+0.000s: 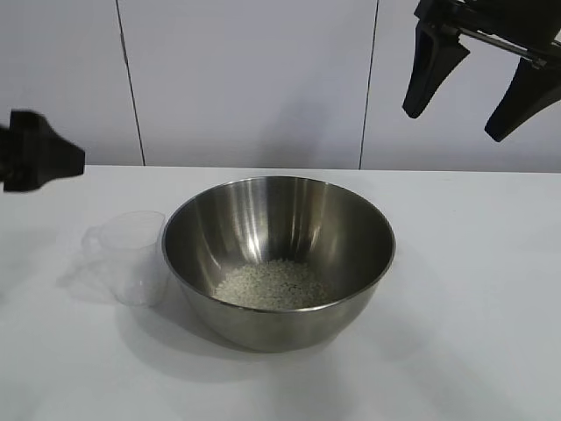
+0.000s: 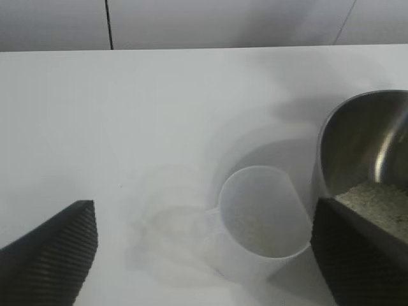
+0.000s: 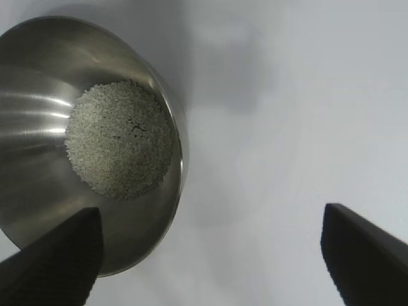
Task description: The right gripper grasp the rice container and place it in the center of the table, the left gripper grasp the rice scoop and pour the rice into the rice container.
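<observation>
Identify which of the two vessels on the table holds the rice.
The large steel mixing bowl: rice heaps in its bottom, whereas the small clear measuring cup beside it stands empty.

bowl (image 1: 279, 230) centre, scoop (image 1: 131, 256) touching, rt side free

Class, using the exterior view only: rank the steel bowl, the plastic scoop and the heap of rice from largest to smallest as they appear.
1. rice container, clearly largest.
2. rice and rice scoop: similar apparent size, so left unranked.
</observation>
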